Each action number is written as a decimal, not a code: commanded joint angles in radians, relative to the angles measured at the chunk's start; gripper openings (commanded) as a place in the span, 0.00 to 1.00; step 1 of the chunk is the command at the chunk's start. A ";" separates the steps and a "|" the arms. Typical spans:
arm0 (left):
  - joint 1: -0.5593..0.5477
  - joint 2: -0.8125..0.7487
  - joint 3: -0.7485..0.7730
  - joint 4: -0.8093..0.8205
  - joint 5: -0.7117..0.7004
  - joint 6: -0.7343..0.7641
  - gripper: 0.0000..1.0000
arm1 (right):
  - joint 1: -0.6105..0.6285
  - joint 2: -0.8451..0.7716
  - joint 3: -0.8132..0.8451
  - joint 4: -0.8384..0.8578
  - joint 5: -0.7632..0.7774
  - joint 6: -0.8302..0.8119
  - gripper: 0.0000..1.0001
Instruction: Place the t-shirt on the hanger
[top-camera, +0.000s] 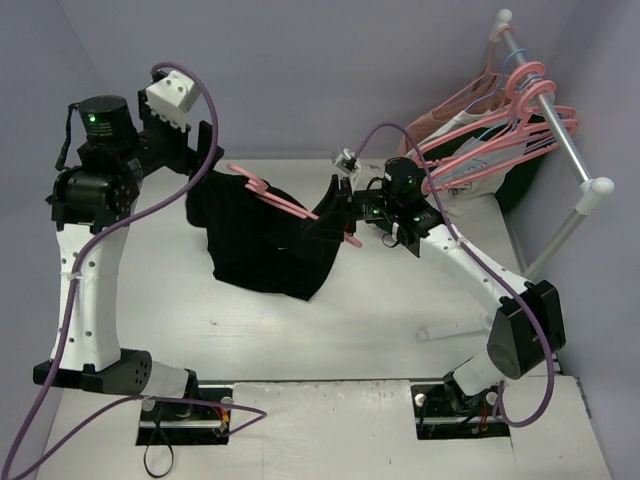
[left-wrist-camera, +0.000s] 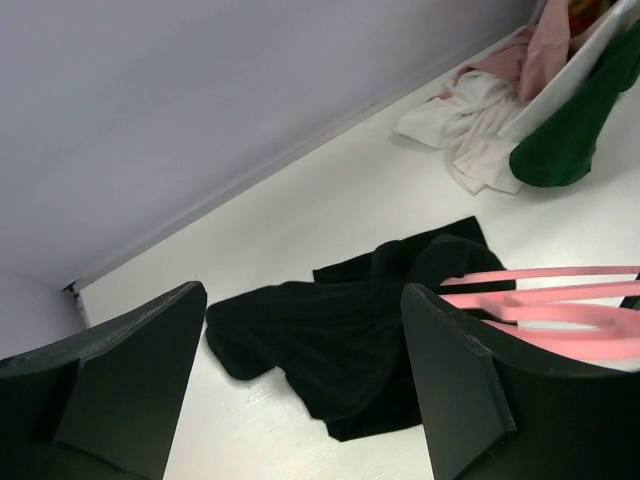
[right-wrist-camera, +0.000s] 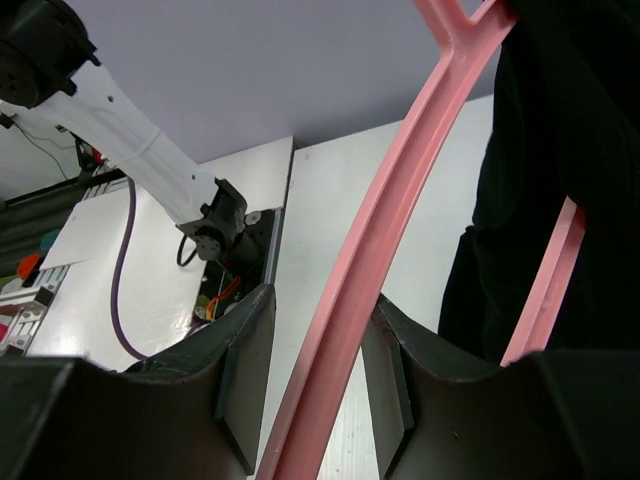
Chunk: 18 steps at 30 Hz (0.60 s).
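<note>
Black t-shirt sits bunched in the middle of the top view, its upper part draped over the pink hanger and the rest down on the white table. The right gripper, just right of centre, is clenched on one thin bar of that hanger, while the left gripper, at upper left beside the shirt's left edge, has its jaws spread wide and grasps nothing
</note>
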 joint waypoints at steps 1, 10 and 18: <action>0.055 -0.065 -0.066 0.070 0.093 0.050 0.75 | -0.001 0.014 0.040 0.108 -0.029 0.001 0.00; 0.109 -0.121 -0.286 0.026 0.321 0.316 0.74 | -0.017 0.048 0.094 0.108 -0.072 0.015 0.00; 0.136 -0.057 -0.331 -0.054 0.378 0.601 0.70 | -0.017 0.037 0.085 0.108 -0.097 0.026 0.00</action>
